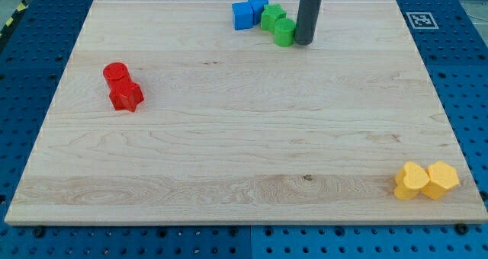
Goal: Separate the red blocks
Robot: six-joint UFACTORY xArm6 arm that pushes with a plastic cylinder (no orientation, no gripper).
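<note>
Hand absent: my tip (303,42) grips nothing and rests beside the green cylinder (284,32) at the view's top. Red cylinder (116,73) and red star block (126,96) touch at the tabletop's (244,152) left, well apart from it, not yet separated.

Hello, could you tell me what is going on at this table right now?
A single arm with a dark rod is meant to push the two red blocks apart. My tip is at the view's top, right beside the green blocks and blue blocks. The red cylinder and red star-like block touch at the view's left, far from the tip. Two yellow blocks sit at the bottom right.
</note>
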